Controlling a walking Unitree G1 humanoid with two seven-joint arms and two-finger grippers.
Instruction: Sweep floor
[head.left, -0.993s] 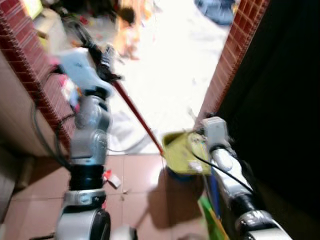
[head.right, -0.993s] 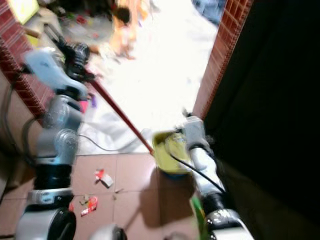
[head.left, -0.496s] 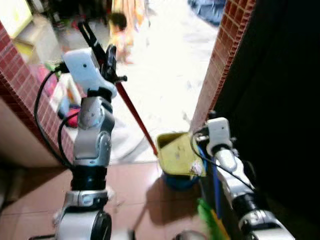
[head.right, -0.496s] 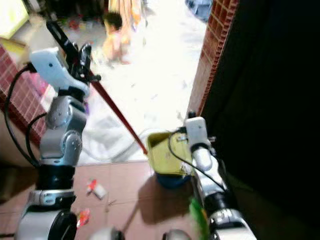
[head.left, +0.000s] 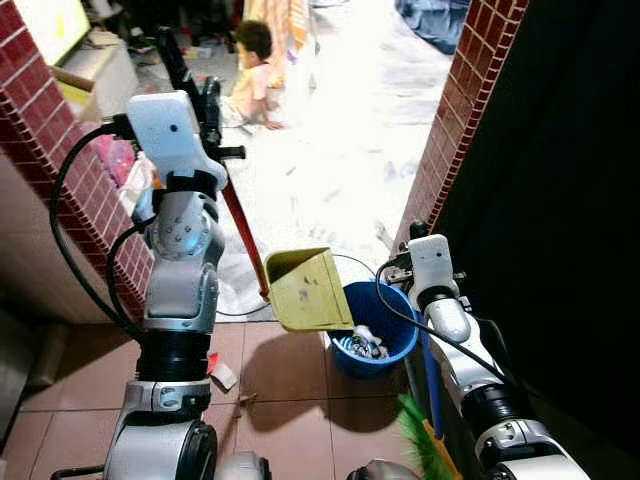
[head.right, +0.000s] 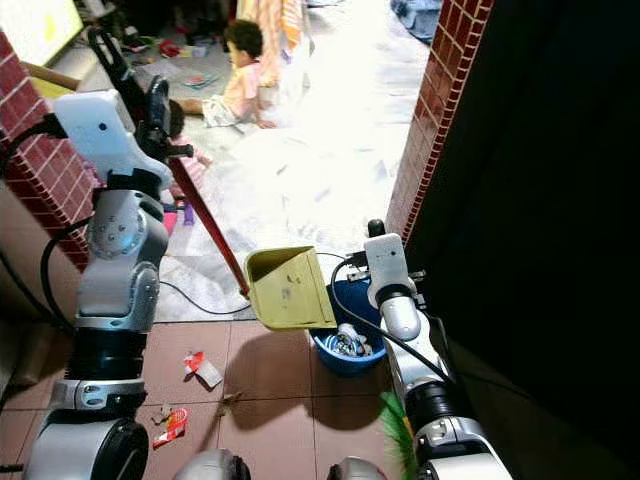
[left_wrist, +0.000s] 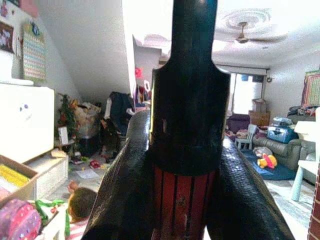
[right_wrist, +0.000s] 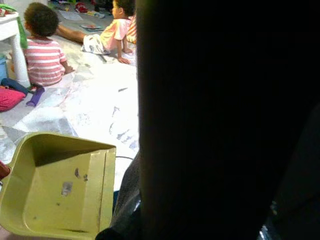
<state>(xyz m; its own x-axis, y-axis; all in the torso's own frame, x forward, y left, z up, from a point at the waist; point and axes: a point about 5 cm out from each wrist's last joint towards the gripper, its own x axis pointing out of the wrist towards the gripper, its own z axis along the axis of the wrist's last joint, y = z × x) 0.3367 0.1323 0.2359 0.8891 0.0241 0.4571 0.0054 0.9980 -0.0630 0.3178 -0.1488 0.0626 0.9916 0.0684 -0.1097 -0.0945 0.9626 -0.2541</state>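
Yellow plastic marks the dustpan (head.left: 305, 291), which hangs tilted over the rim of a blue bucket (head.left: 372, 343) on the reddish floor tiles (head.right: 270, 370); the bucket holds a small heap of rubbish. A red handle (head.left: 243, 236) runs up from the dustpan toward ten o'clock to the left pincer (head.left: 196, 88), whose two black fingers (left_wrist: 122, 195) are closed on it, one on each side of the striped red shaft below its black cap. The right arm reaches forward at about four o'clock from the dustpan, its wrist just beside the bucket; a blue stick with green bristles (head.left: 422, 432) runs along that arm, and whether the right pincer (head.right: 372, 235) is gripping it or how far it is parted cannot be told, since its wrist view is mostly dark. Scraps of red and white litter (head.right: 203, 368) lie on the tiles at about eight o'clock from the bucket. Brick walls (head.left: 462, 104) frame a doorway, and beyond it, on a pale sunlit floor, two small children (right_wrist: 45, 47) sit among scattered toys.
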